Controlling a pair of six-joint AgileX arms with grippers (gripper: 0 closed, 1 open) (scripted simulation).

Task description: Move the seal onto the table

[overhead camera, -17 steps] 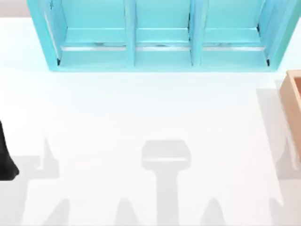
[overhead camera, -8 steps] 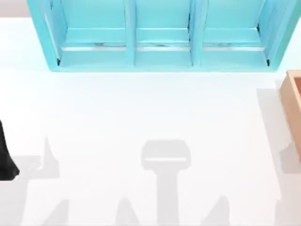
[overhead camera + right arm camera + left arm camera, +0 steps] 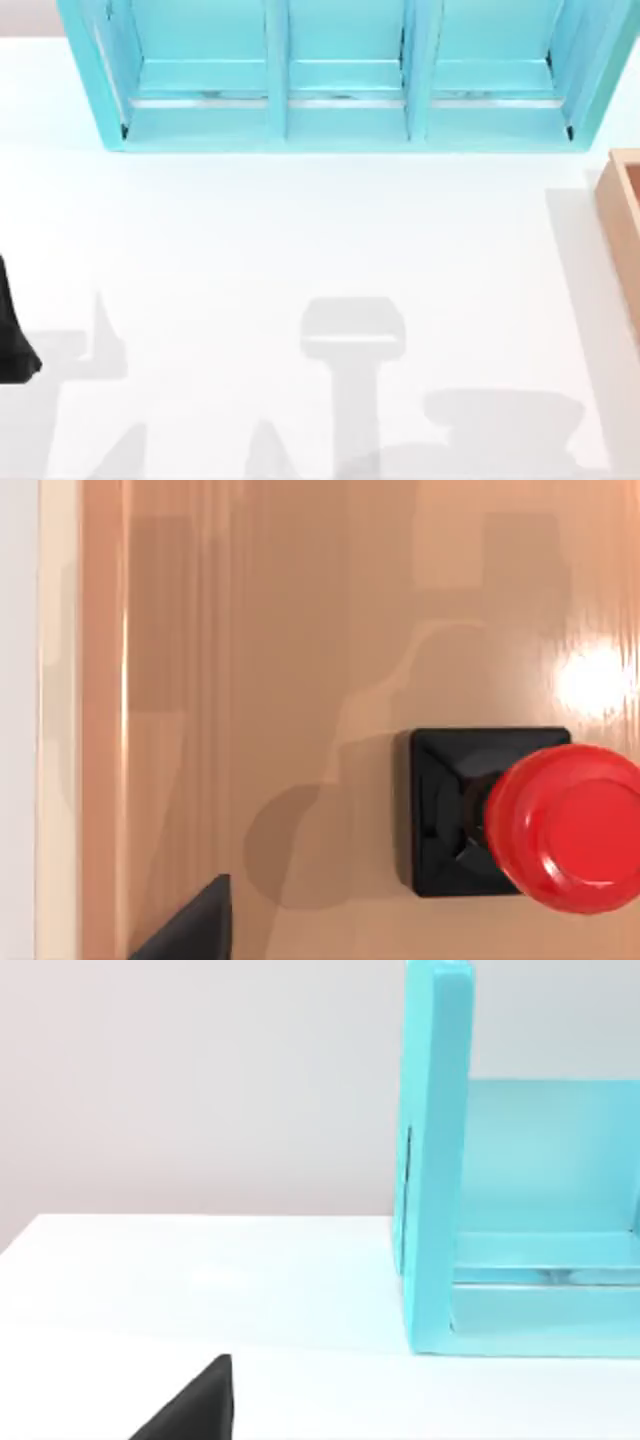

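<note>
The seal (image 3: 560,825) stands upright on the floor of a tan wooden box (image 3: 300,630): a black square base with a glossy red knob on top. The right wrist view looks straight down on it from above, and a black tip of my right gripper (image 3: 190,928) shows apart from the seal, touching nothing. The table (image 3: 300,230) is the broad white surface. My left arm (image 3: 12,340) is parked at the table's left edge, and a black tip of my left gripper (image 3: 195,1408) hangs over bare table.
A turquoise three-bay shelf unit (image 3: 340,80) stands along the back of the table. The wooden box (image 3: 625,215) sits at the right edge, partly cut off. Grey arm shadows lie across the front of the table (image 3: 500,420).
The shadow at the table's front right has grown and spread leftward into a broad patch, so the right arm has moved. The left arm has stayed still.
</note>
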